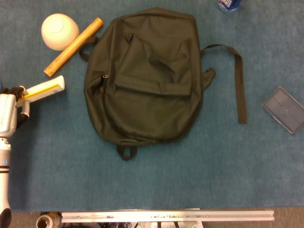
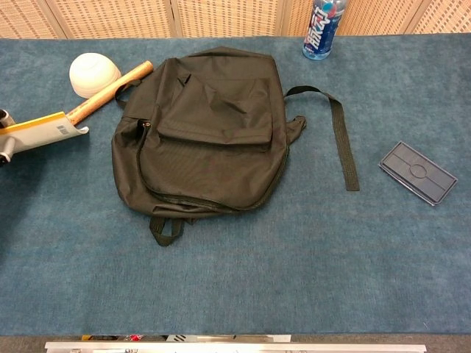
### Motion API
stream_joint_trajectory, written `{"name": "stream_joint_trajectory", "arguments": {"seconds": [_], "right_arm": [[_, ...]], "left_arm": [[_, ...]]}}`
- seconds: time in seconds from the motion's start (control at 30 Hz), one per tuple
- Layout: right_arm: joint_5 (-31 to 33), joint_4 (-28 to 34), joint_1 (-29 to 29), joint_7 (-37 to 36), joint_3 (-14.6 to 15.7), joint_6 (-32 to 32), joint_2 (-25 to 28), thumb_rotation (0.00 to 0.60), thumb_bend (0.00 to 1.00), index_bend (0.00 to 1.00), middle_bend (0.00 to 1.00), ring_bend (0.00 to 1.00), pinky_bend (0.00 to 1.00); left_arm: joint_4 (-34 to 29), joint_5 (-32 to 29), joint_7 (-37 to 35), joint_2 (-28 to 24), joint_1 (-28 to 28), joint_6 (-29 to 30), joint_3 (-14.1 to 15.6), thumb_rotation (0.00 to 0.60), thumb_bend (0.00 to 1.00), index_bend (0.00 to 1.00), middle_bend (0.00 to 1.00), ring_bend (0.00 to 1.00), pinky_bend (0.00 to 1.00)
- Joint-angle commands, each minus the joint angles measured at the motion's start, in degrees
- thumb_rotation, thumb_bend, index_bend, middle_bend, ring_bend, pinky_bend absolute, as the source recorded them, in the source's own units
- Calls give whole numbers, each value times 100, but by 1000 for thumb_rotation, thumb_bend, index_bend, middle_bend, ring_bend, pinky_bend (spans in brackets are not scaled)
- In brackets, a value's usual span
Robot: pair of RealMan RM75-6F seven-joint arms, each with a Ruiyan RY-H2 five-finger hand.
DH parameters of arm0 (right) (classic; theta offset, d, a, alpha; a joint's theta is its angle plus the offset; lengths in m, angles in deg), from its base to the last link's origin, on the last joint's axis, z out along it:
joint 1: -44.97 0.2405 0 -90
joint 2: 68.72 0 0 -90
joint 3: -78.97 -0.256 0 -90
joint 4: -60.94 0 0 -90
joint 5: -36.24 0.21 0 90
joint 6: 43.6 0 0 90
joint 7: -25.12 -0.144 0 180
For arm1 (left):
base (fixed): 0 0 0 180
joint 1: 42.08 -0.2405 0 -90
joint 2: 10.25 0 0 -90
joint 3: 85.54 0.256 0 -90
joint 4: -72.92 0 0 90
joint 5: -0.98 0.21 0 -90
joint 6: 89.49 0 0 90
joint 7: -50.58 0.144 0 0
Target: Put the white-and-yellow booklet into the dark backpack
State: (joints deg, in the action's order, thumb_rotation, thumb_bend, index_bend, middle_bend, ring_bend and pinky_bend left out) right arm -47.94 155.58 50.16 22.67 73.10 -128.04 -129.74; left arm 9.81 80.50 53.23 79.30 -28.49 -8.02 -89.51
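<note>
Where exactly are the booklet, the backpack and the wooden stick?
booklet [image 1: 45,89]: head view, on its white cover near the free end.
backpack [image 1: 142,109]: head view, on the lower front panel.
wooden stick [image 1: 73,46]: head view, mid-length.

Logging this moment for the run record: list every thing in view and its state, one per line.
booklet: lifted, tilted, held by the left hand
backpack: flat, zipped shut
bowl: upside down
wooden stick: lying flat
bottle: upright
grey case: closed, flat

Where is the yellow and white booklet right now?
The booklet is at the far left in both views, held by the left hand, left of the backpack, just below the wooden stick.
</note>
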Motion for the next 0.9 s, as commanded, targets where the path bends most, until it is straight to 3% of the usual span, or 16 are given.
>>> {"name": "stream_joint_trajectory", "arguments": {"seconds": [0.03, 0.23, 0.43, 0.67, 0.9], "right_arm": [[-22, 105, 36, 8, -44, -15, 36, 600, 81, 245, 292, 151, 228], [-54, 300, 94, -39, -127, -61, 46, 600, 70, 245, 292, 151, 228], [-95, 762, 322, -199, -125, 359, 305, 600, 30, 245, 298, 151, 228], [-296, 1392, 891, -371, -85, 1285, 571, 600, 3, 245, 315, 152, 249], [-180, 1761, 1774, -247, -142, 2546, 188, 600, 0, 245, 318, 155, 252]], "left_arm": [[114, 304, -271, -68, -15, 292, 19, 600, 344, 739, 591, 495, 535], [174, 795, -658, -178, -22, 919, -7, 600, 331, 758, 601, 501, 534], [-63, 1178, -957, -394, -16, 1291, 32, 600, 326, 758, 607, 505, 533], [-385, 1518, -1010, -582, -40, 1570, 120, 600, 325, 756, 610, 505, 527], [-528, 1707, -973, -653, -54, 1685, 169, 600, 325, 755, 612, 505, 527]]}}
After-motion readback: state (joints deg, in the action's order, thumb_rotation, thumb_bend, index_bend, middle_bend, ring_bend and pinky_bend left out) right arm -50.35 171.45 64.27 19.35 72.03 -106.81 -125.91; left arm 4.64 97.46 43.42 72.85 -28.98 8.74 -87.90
